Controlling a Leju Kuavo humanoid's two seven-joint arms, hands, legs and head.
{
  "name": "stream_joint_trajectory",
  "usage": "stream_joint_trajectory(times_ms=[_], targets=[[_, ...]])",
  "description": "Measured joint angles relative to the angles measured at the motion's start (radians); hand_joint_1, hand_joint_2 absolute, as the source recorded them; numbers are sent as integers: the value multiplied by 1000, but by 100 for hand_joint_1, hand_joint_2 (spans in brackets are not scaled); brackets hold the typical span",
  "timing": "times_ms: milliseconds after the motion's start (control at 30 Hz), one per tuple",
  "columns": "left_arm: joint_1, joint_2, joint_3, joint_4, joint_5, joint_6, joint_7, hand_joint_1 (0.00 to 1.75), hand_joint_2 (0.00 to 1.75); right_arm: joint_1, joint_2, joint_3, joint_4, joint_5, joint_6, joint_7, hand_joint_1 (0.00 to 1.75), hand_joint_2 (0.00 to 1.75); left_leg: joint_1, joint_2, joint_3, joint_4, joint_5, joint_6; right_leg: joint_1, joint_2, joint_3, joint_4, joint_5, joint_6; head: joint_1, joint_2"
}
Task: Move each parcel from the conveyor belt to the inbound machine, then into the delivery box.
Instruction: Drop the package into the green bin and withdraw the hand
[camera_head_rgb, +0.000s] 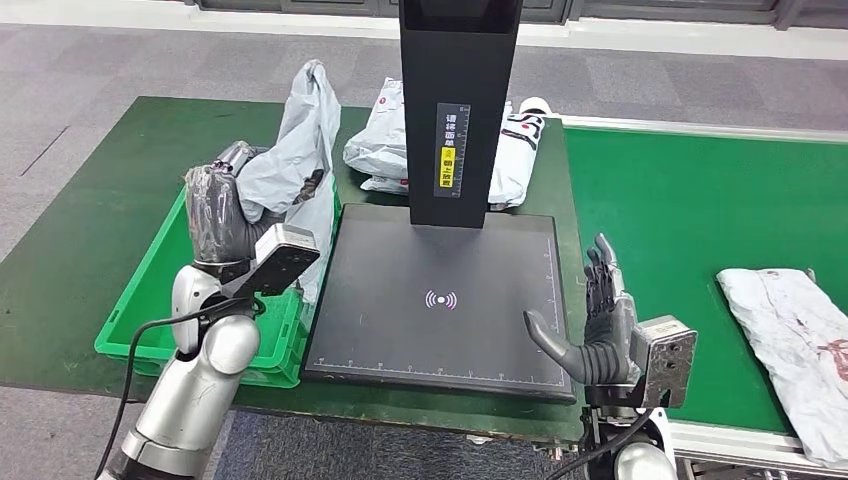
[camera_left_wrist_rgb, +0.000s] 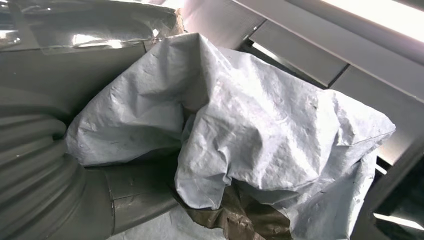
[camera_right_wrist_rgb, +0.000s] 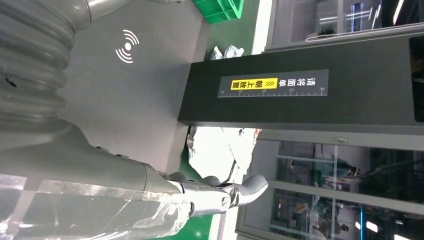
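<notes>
Left hand grips a grey plastic parcel bag, fingers wrapped around its lower bunched part; we see the bag rising crumpled above the hand, its tip pointing up. In the left wrist view the same bag lies creased and folded against the hand. The held bag hangs over the green crate, which sits on the tabletop just left of the black scanner plate, the crate's right wall close beside the plate's edge.

Right hand we note upright at the plate's right edge, fingers apart and pointing up, thumb out toward the plate, nothing in it. The right wrist view shows that hand with its thumb extended toward the plate and its white signal mark.

From the back of the plate rises a black post with a label strip bearing a yellow patch. Behind the post, a second parcel, white-grey with red and black print, lies on the tabletop, partly hidden by the post. To the right runs the green belt, and on it, well apart from the right hand, lies a third parcel, pale with reddish marks, running off the picture's edge.
</notes>
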Motion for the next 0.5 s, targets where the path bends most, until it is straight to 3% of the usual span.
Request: stream_joint_trajectory(times_ms=[500], targets=[[1, 0, 29, -35, 12, 31, -5, 175, 175, 12, 0, 0, 1, 3, 0, 1, 0, 175, 0, 0, 0, 0, 0, 0, 0, 0, 0, 0, 0, 0, 0, 0]])
